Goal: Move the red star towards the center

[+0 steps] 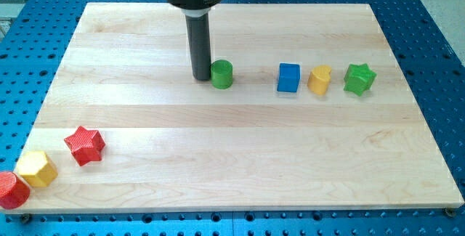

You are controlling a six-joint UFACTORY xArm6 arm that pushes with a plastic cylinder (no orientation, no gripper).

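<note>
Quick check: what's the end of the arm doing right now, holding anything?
My tip: a bare rod, no jaws, holding nothing; it sits right beside the green cylinder, on its left in the view, far from the red star.

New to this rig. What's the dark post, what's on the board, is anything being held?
The post is the end of a robot arm: a straight dark rod, no gripper, so nothing is held. It only pushes blocks by sliding my tip across the pale wooden board. There is one camera, looking down at the board at an angle.

My tip sits right beside the green cylinder, on its left. To the view's right: a blue cube, a yellow block, a green star. At bottom left: the red star, a yellow hexagonal block and a red cylinder.
</note>
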